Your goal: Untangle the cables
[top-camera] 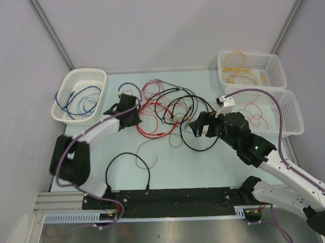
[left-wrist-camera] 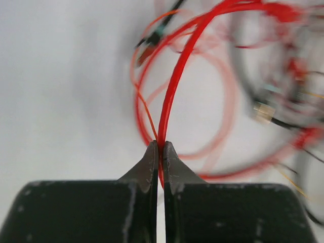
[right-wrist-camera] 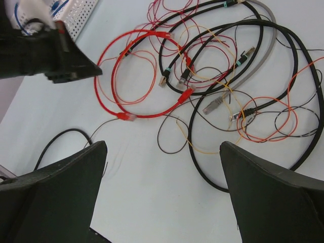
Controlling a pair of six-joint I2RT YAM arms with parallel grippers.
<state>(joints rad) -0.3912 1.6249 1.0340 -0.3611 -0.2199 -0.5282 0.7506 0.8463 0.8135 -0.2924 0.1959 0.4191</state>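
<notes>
Left wrist: cables (left-wrist-camera: 175, 81) blurred beyond left tool (left-wrist-camera: 161, 145).

A pale mint flat worktop (top-camera: 207, 168) is boxed in by plain light-grey panel walls (top-camera: 164, 31) that meet at slanting silver metal posts (top-camera: 52, 34). A black base strip (top-camera: 181, 196) runs along its near edge, then a brushed steel shelf (top-camera: 172, 236). The light is even.

A white basket (top-camera: 86, 71) sits at the table's (top-camera: 207, 168) far-left corner; a second basket (top-camera: 248, 52) fills the far-right. A third basket (top-camera: 293, 114) adjoins it, nearer.
</notes>
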